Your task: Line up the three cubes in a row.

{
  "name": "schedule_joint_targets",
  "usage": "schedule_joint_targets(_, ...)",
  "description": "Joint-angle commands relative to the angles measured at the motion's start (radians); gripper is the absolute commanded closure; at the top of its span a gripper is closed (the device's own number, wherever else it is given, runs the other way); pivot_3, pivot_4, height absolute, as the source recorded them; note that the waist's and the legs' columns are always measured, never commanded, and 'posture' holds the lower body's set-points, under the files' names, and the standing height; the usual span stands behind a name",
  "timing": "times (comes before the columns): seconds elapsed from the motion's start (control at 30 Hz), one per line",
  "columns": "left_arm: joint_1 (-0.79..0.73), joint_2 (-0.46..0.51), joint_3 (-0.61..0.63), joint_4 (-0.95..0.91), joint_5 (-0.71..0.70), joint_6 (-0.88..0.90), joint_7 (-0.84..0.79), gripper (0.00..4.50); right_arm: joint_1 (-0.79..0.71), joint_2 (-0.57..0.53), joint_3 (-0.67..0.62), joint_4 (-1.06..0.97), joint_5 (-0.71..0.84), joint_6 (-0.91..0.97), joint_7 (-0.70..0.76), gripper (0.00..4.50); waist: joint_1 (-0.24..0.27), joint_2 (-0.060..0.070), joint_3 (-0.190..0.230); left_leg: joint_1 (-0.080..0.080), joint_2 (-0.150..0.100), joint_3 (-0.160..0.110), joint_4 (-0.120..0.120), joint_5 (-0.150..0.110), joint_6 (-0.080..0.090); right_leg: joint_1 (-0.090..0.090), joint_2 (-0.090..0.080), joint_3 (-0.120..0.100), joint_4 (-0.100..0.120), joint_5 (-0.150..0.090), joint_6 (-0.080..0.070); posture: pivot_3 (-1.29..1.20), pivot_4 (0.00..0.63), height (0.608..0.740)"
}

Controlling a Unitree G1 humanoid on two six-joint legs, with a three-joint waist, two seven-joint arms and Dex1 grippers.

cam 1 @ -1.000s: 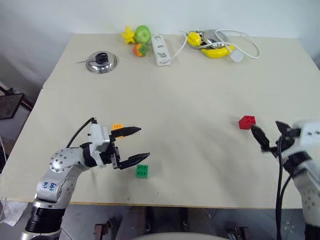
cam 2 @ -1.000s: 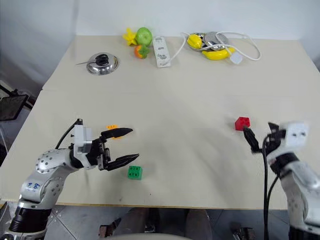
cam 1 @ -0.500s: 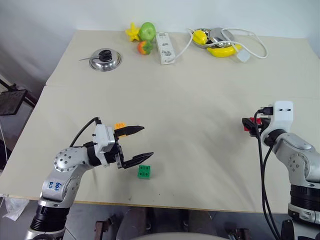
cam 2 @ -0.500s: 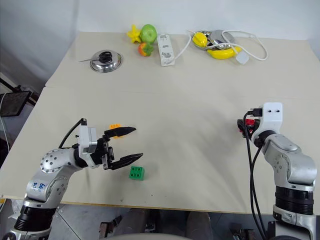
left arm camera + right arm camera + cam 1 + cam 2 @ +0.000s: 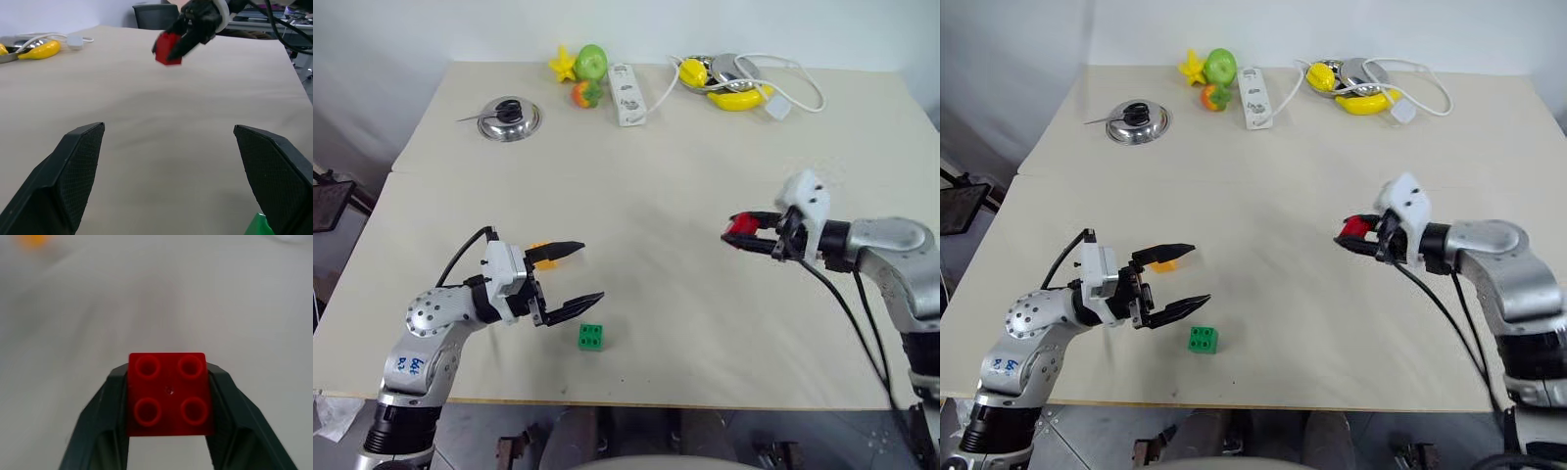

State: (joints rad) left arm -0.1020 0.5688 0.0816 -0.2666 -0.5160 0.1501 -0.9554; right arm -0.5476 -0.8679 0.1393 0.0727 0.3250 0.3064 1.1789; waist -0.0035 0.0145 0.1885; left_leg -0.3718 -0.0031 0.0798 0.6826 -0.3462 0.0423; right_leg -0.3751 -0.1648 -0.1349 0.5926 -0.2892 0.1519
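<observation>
Beige table (image 5: 656,166), wide and mostly bare, with toy fruits (image 5: 579,73), a white power strip (image 5: 626,81) and a metal lid (image 5: 510,119) pushed to the far edge, probably to keep the working area free; right gripper (image 5: 736,231) pinching the red cube (image 5: 741,226) between both fingers, lifted off the surface and carried toward the middle, seemingly to bring it nearer to the other two; studs of this cube facing the right wrist camera, four round ones, glossy plastic; left gripper (image 5: 576,274) spread wide and level, holding nothing, hovering between the orange cube (image 5: 542,259) behind its upper finger and the green cube (image 5: 591,336) just beside its lower finger; green and orange near together at the left front, red well apart; no row formed yet.
</observation>
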Motion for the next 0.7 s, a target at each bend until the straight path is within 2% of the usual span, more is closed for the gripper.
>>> schedule_joint_targets(0.03,-0.003,0.009,0.016,-0.001,-0.007,-0.013,-0.015,0.0,-0.097,0.065,0.079,0.227,-0.069,-0.351,0.253,2.98,-0.002,-0.002,0.001,0.0,0.0,0.0,0.0,0.0,0.0,0.0,0.0,0.0,0.0,0.0,0.0,0.0,0.15,0.74)
schedule_joint_targets(0.17,0.005,0.02,0.029,-0.015,-0.013,-0.002,-0.017,0.0,-0.201,0.137,0.102,0.455,-0.091,-0.481,0.389,2.98,-0.003,-0.003,0.002,0.0,0.0,0.0,0.0,0.0,0.0,0.0,0.0,0.0,0.0,0.0,0.0,0.0,0.15,0.74)
schedule_joint_targets(0.33,0.044,0.042,0.065,-0.05,-0.025,0.015,-0.008,0.0,-0.29,0.193,0.099,0.648,-0.118,-0.538,0.424,2.98,-0.002,-0.003,0.003,-0.001,0.001,-0.001,0.001,0.0,0.0,0.0,-0.001,0.0,0.0,0.0,0.0,0.0,0.15,0.74)
schedule_joint_targets(0.57,0.073,0.05,0.089,-0.08,-0.029,0.03,0.003,0.0,-0.313,0.2,0.085,0.728,-0.156,-0.57,0.379,2.98,-0.002,-0.003,0.003,-0.001,0.0,-0.002,0.001,0.0,0.0,0.0,-0.001,-0.001,0.0,0.0,0.0,0.0,0.15,0.74)
schedule_joint_targets(0.7,0.067,0.05,0.091,-0.081,-0.029,0.037,0.005,0.0,-0.305,0.179,0.068,0.748,-0.148,-0.546,0.423,2.98,-0.001,-0.003,0.003,-0.001,0.0,-0.002,0.001,0.0,0.0,0.0,-0.001,-0.001,0.0,0.0,0.0,0.0,0.15,0.74)
